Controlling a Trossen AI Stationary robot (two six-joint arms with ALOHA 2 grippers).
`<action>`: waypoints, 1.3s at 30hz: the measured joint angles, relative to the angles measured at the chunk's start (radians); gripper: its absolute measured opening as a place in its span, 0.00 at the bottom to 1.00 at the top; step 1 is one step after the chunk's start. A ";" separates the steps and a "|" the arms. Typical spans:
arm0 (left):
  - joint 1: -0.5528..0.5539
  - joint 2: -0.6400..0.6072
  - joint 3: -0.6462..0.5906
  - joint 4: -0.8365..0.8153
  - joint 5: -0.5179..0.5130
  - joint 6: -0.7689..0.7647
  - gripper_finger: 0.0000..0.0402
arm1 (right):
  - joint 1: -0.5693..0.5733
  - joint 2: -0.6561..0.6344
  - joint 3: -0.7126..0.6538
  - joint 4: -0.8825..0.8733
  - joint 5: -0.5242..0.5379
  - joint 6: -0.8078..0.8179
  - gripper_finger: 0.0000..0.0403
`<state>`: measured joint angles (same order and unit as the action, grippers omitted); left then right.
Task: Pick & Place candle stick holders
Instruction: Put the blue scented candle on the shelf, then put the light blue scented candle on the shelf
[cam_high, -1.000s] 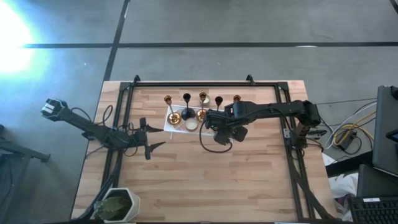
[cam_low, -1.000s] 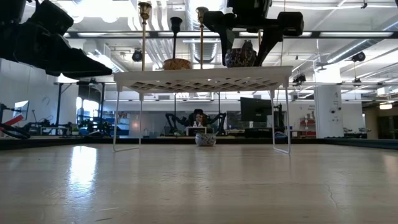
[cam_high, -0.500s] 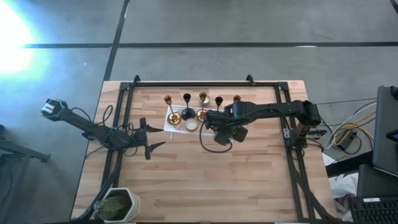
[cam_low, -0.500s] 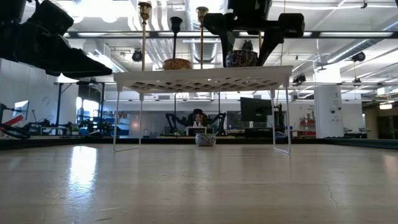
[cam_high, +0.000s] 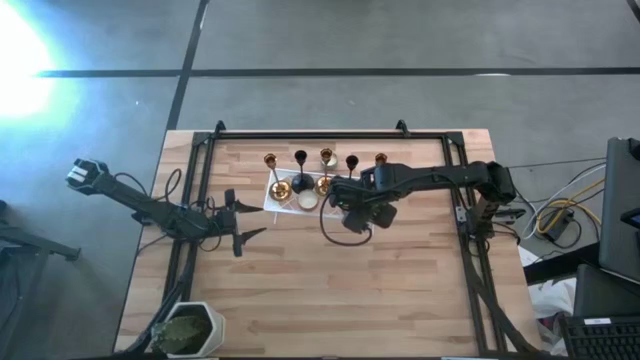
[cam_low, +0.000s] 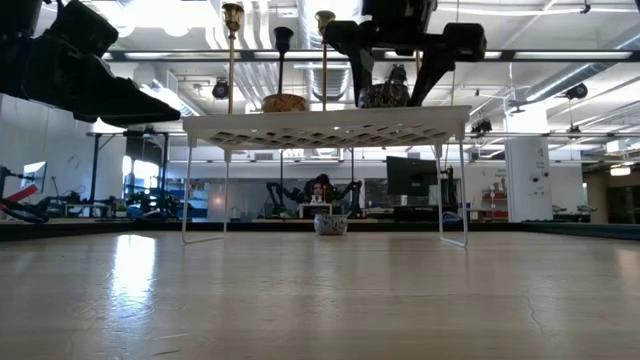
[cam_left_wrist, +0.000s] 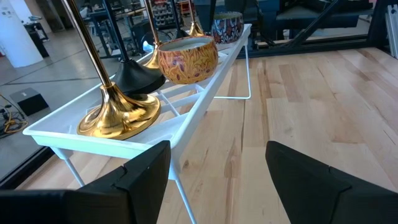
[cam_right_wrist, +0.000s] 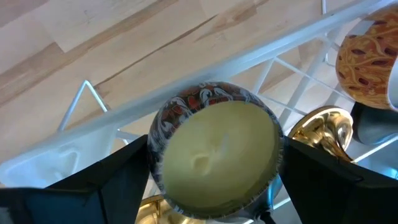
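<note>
A white lattice tray (cam_high: 272, 203) stands on thin legs at the table's far middle. Several slim candle stick holders, gold (cam_high: 270, 160) and black (cam_high: 300, 157), stand upright on it by their round bases (cam_left_wrist: 118, 115). My right gripper (cam_high: 345, 200) hangs over the tray's right end, pointing steeply down and open. Its fingers (cam_right_wrist: 112, 180) flank a patterned tealight tin (cam_right_wrist: 214, 149) that sits on the tray. My left gripper (cam_high: 250, 225) waits open and level at the tray's left end, with nothing between its fingers. My right gripper comes from above with one finger (cam_right_wrist: 317, 174) at each side of the patterned tin's wall (cam_right_wrist: 163, 134). I cannot tell whether the fingers touch the wall. The tin rests on the tray (cam_low: 330, 118).
A second tin with an orange pattern (cam_left_wrist: 186, 57) sits on the tray among the holders' bases. A white pot of greenery (cam_high: 190, 328) stands at the near left corner. Black frame rails (cam_high: 470, 250) run along the table's sides. Bare wood spreads over the near half.
My right gripper's fingers have parted a little around the patterned tin. The tin has settled slightly lower on the tray's right end. The holders stand as before.
</note>
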<state>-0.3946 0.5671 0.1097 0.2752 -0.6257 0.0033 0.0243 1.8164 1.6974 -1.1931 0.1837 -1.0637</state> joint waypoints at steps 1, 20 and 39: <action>0.000 0.000 0.000 0.000 0.000 0.000 0.67 | -0.001 0.000 0.000 0.000 0.000 0.002 0.80; 0.000 0.000 0.000 0.000 0.000 0.000 0.67 | -0.005 -0.002 0.001 0.003 0.053 0.081 0.87; -0.001 0.000 0.000 0.000 0.000 0.000 0.67 | 0.037 -0.057 0.002 0.001 0.120 0.116 0.89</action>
<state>-0.3958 0.5674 0.1097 0.2749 -0.6256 0.0034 0.0611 1.7592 1.6994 -1.1921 0.3037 -0.9472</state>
